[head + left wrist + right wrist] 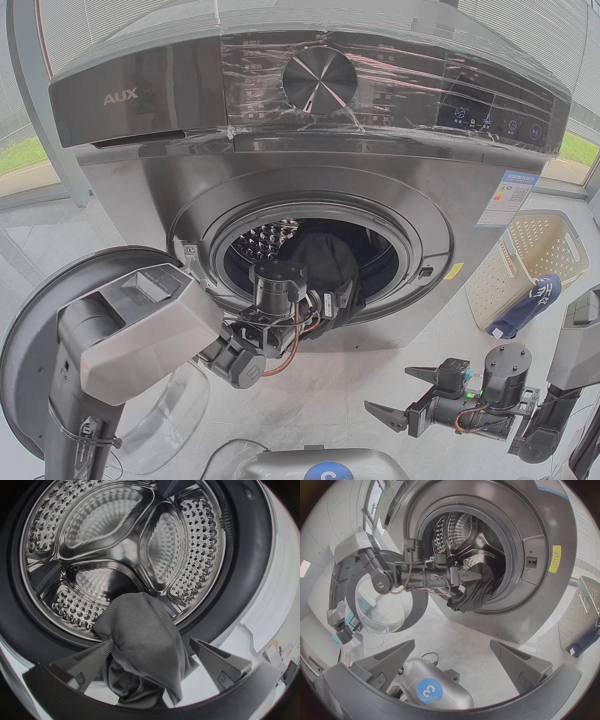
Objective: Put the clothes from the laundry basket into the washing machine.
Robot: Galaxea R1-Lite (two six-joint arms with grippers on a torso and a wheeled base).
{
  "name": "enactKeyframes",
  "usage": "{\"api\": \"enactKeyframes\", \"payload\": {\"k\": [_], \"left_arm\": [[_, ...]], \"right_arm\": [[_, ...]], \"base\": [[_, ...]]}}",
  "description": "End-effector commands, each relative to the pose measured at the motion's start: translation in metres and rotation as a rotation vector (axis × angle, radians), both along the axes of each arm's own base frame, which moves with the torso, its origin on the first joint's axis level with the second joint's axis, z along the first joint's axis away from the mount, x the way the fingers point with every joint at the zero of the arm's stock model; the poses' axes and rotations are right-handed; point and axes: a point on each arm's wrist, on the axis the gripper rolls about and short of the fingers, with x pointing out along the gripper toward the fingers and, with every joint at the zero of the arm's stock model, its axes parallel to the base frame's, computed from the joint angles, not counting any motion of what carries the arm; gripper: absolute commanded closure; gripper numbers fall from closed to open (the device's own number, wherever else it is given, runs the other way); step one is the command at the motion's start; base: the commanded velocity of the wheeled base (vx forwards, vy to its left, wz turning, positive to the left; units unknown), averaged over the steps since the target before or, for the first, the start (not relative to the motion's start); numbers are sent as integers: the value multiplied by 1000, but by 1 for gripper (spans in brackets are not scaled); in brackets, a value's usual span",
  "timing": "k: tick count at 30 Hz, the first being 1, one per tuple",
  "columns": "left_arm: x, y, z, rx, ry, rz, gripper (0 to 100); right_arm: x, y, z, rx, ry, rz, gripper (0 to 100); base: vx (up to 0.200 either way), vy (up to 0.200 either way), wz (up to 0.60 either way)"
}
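Against the washing machine (156, 181) mouth, left claw (150, 642) extends level, wide astride dark garment (475, 592); right claw (389, 388) low, wide.

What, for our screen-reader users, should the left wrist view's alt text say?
A dark grey mesh-fabric garment drapes over the lip of the washing machine's shiny perforated steel drum, partly inside and partly hanging out, between the open fingers of the left gripper.
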Motion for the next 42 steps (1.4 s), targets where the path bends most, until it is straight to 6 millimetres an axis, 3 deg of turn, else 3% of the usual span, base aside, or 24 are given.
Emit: {"api": "enactKeyframes", "payload": {"k": [1, 3, 4, 9, 13, 16, 27, 28, 32, 37, 40, 42], "left_arm": [[30, -10, -42, 5, 6, 21, 0], [33, -10, -44, 6, 5, 22, 0], [39, -12, -49, 17, 3, 25, 100], [63, -14, -44, -34, -67, 69, 100], [99, -6, -27, -118, -194, 188, 100], [113, -2, -22, -148, -243, 223, 100], [116, 4, -13, -155, -253, 240, 100], [115, 3, -9, -163, -258, 237, 0], [104, -3, 10, -168, -259, 217, 0], [63, -12, 23, -105, -165, 156, 0], [49, -12, 22, -72, -124, 132, 0], [35, -10, 10, -22, -61, 93, 0]], "right_arm": [[0, 1, 1, 9, -11, 2, 0], [0, 0, 1, 9, -11, 1, 0], [0, 0, 1, 9, -11, 1, 0], [0, 1, 1, 10, -13, 2, 0], [1, 0, 1, 9, -11, -1, 0], [1, 0, 2, 10, -13, -1, 0], [1, 0, 1, 8, -10, -2, 0], [1, -1, 1, 8, -10, -4, 0], [1, -1, 2, 10, -13, -6, 0], [1, -1, 1, 8, -10, -4, 0], [1, 0, 1, 8, -10, -2, 0], [0, 0, 1, 8, -10, -1, 0]], "base": [[0, 0, 0], [0, 0, 0], [0, 0, 0], [0, 0, 0], [0, 0, 0], [0, 0, 0], [0, 0, 0], [0, 0, 0], [0, 0, 0], [0, 0, 0], [0, 0, 0], [0, 0, 0]]}}
